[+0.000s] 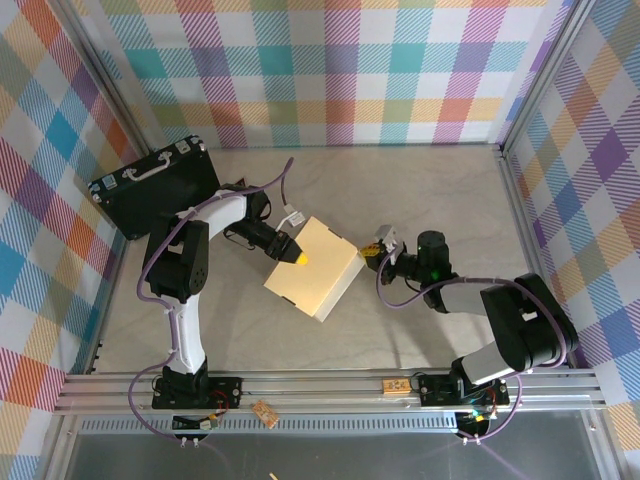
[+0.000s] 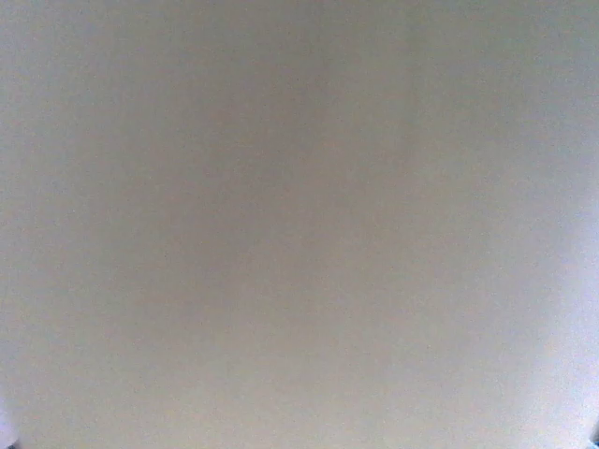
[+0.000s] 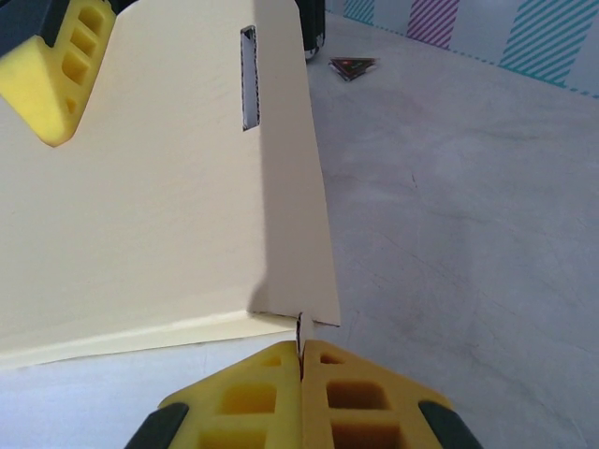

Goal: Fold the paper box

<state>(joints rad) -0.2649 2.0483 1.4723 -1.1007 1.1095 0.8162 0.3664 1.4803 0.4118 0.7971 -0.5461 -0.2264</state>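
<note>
The paper box [image 1: 312, 268] lies mid-frame in the top view, a shallow, pale tan folded block with a narrow slot in one panel. The right gripper [image 3: 301, 360] is closed, pinching the box's thin corner edge. The left gripper [image 1: 295, 253] rests on the box's upper-left edge; I cannot tell whether it grips.

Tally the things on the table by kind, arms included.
Paper box: 1
Black case: 1
Robot arms: 2, left arm and right arm
Total: 4
</note>
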